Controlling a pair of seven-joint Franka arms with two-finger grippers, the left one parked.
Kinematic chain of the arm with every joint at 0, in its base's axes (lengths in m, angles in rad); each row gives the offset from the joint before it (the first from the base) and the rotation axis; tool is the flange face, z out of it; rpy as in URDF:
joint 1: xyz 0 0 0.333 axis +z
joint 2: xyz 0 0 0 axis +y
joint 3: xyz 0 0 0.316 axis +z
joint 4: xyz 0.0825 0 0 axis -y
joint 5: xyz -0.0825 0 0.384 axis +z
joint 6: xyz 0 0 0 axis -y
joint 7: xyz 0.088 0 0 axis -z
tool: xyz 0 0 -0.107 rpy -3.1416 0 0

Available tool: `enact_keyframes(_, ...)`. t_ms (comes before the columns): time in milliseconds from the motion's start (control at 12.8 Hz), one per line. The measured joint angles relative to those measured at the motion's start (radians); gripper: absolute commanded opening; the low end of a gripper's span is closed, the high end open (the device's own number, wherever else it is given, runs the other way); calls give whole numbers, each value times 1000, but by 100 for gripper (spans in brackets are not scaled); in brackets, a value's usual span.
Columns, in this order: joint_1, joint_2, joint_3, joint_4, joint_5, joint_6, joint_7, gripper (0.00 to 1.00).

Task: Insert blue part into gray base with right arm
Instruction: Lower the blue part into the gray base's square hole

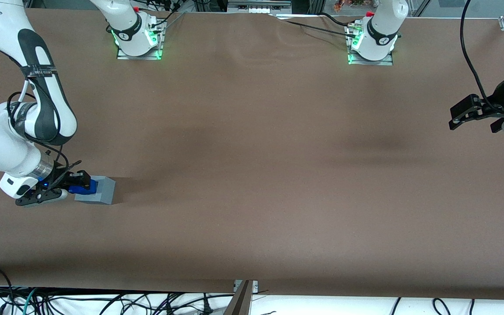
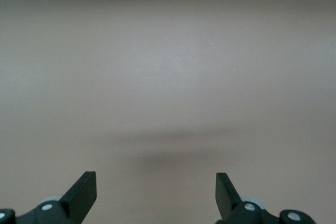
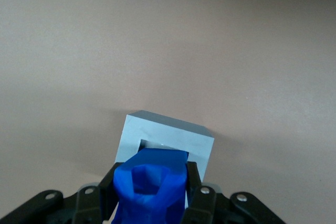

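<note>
Blue part is clamped between the gripper fingers, one finger on each flank. Its leading end sits at the square recess in the top of the gray base; can't tell how deep it's seated. Wrist cam shows a hollow in the part's near face.

Front cam: part overlaps the working-arm edge of the base, gripper right at that edge, coming in nearly straight down. Small blue light on the gripper body.

Base rests flat on the brown table, at about 8 o'clock from table centre in the front cam, toward the working arm's end and nearer the front camera than the arm mounts. A shadow runs from the base toward 3 o'clock.

Right arm folds down over that corner, wrist low, with a black cable looped along it.
</note>
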Motion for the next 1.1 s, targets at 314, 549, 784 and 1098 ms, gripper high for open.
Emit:
enact_keyframes(314,0,1,0,2,0,0,69,26)
enact_keyframes(549,0,4,0,6,0,0,117,26)
enact_keyframes(784,0,12,0,10,2,1,151,26)
enact_keyframes(1098,0,15,1,10,2,3,188,85)
